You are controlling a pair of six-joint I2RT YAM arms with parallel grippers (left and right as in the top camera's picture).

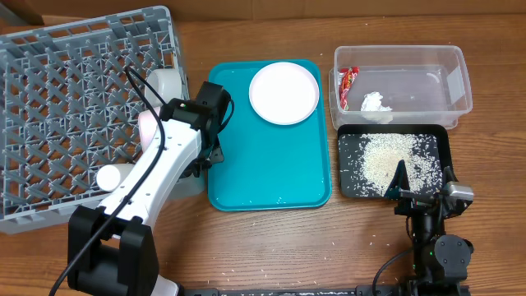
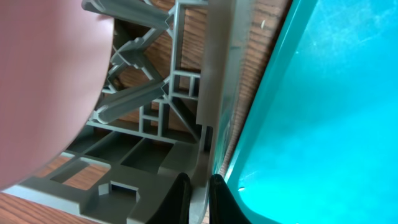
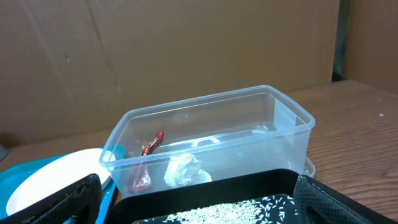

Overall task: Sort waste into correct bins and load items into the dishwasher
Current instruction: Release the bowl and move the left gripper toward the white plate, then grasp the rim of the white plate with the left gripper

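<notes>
The grey dish rack (image 1: 74,107) stands at the left. My left gripper (image 1: 207,153) is shut on the rack's right wall (image 2: 214,93), beside the teal tray (image 2: 311,112). A pale pink bowl (image 1: 148,125) fills the left of the left wrist view (image 2: 43,74). Another pale bowl (image 1: 168,83) and a white cup (image 1: 110,176) lie in the rack. The white plate (image 1: 283,92) sits on the teal tray (image 1: 263,173). The clear tub (image 3: 211,143) holds the red-and-white wrapper (image 3: 144,168) and the tissue (image 3: 183,171). My right gripper (image 3: 205,214) is open over the black tray (image 1: 353,185) of rice (image 1: 390,158). The chopsticks are out of view.
A few rice grains lie on the wooden table in front of the teal tray (image 1: 283,200). A cardboard wall (image 3: 186,50) stands behind the tub. The left arm's white links (image 1: 156,177) lie across the rack's front right corner.
</notes>
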